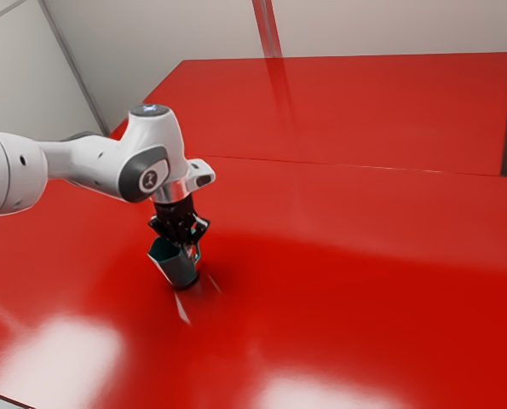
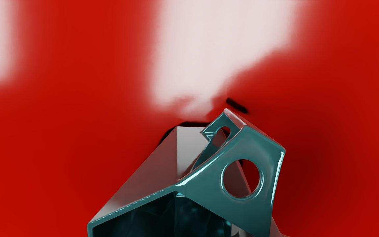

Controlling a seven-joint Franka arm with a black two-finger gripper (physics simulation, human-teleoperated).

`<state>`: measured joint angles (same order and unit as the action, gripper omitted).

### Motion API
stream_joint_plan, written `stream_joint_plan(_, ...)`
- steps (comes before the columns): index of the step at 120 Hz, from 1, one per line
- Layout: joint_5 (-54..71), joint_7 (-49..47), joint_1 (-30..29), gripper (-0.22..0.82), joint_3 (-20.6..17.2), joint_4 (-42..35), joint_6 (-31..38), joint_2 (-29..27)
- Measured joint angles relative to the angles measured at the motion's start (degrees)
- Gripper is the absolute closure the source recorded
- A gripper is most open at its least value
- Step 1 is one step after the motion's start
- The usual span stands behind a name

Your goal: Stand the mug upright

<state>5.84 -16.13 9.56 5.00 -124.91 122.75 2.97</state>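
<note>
Exterior view. Arm (image 1: 100, 166) comes in from the exterior view's left, its wrist bent so that the gripper (image 1: 187, 244) points down, close to vertical. Directly below it, the faceted teal mug (image 1: 175, 269) leans at a clear slant, mouth up and toward the exterior view's left, base low over the red surface (image 1: 347, 298). The gripper's lower end is at the mug's handle side, by the rim. Small and dark there: cannot tell whether the fingers are apart or clamped on the mug. Nor can I tell whether the base bears on the surface or hangs just above it.

Wrist view. Angular handle (image 2: 266, 143), round hole through its side, stands out from the mug's wall; part of the hollow inside faces the camera. Mug lies close under the hand.

Step in hand, my reading: the righting itself, mug partway between lying and standing. Next move calls for securing the hold if it is loose, then turning the mug until its base is level, lowering as needed and letting go only once it sits flat. Released at this slant, it could topple back onto its side.
</note>
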Motion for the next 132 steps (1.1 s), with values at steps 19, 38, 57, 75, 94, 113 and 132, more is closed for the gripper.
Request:
stream_joint_plan(19,0.1,-0.5,0.1,0.73,0.0,0.0,1.0,0.6)
stream_joint_plan(38,-0.1,-0.6,0.2,0.38,0.0,0.1,0.9,-1.0)
stream_joint_plan(57,-0.1,-0.7,0.2,0.18,0.0,0.4,0.1,-3.9)
stream_joint_plan(75,-0.1,-0.7,0.2,0.09,0.0,1.6,-1.0,-6.9)
stream_joint_plan(94,-0.1,0.7,0.2,0.04,0.0,7.6,-3.9,-7.2)
stream_joint_plan(113,0.3,1.8,0.2,0.02,-0.1,15.2,-8.3,-6.7)
stream_joint_plan(132,0.7,2.8,0.2,0.01,-0.1,23.8,-14.2,-5.1)
